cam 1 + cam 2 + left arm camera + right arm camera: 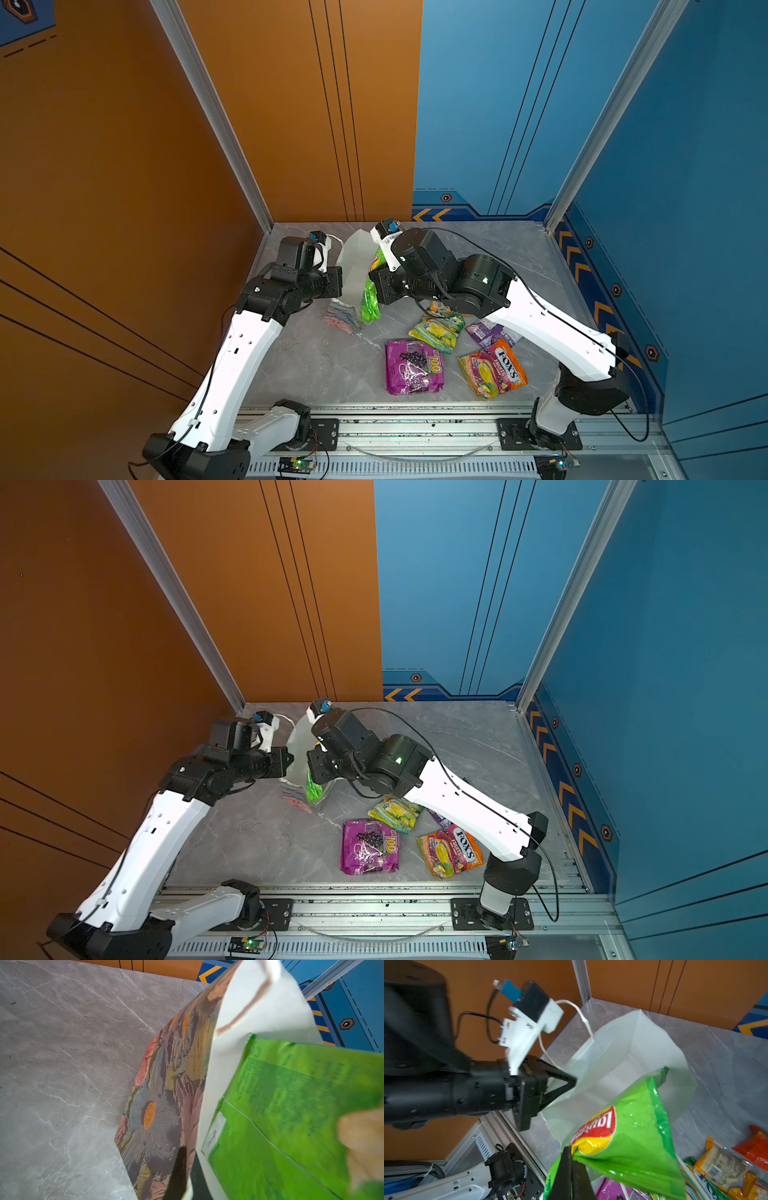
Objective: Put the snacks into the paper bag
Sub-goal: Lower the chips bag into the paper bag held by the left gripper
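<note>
In both top views the paper bag [352, 266] stood just left of centre, white inside showing, with the green packet [370, 301] at its right edge. The step appeared to be feeding that packet in. Doing it well meant going end-first, straight down the open mouth. The packet's long axis ran up and down the frame, logo end uppermost; how deep its lower end sat could not be told. The other snacks, among them the magenta grape packet [413, 365] and the FOX'S packet [494, 370], lay flat at lower right, well apart from the bag.

In the left wrist view the left gripper [187, 1169] was closed on the bag's wall at bottom centre. 1 dark finger [179, 1165] lay on the floral outside, its partner on the white inside. That pinch probably needed to hold the mouth wide and steady the light bag. The packet filled the lower right, its back seam slanting from centre to bottom right.

In the right wrist view the right gripper [571, 1176], at bottom centre, was clamped tight on the packet's logo end. The long axis pointed from there to upper right, far end over the bag's white inside. The crinkly corners looked apt to snag the rim, so release would best wait until most of the packet was below it. At centre left the left gripper pinched the rim beside a cord handle [583, 1018].
</note>
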Robot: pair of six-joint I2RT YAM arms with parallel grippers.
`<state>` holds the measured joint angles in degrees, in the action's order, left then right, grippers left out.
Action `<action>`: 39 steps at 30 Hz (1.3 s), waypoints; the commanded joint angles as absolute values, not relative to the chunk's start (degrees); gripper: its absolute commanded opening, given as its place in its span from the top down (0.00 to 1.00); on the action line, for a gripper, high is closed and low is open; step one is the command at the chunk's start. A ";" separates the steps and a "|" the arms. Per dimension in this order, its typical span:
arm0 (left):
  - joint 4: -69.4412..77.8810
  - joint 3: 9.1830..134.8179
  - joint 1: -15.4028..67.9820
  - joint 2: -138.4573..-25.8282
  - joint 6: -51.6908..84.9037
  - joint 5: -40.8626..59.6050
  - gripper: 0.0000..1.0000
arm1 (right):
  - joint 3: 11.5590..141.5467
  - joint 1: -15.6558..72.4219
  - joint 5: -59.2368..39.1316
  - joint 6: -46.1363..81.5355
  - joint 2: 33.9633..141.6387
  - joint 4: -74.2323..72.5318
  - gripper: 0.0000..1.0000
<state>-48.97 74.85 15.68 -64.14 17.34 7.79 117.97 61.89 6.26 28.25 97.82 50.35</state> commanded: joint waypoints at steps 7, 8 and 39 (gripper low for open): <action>-47.55 73.83 16.57 -62.94 16.28 6.88 1.00 | 114.62 60.03 18.37 33.13 94.90 53.40 1.00; -47.47 73.86 16.68 -62.93 16.28 6.87 1.00 | 114.68 60.16 18.85 33.13 95.17 53.40 1.00; -46.73 73.01 20.06 -60.76 15.64 2.91 1.00 | 129.35 58.62 22.36 37.04 113.90 64.25 1.00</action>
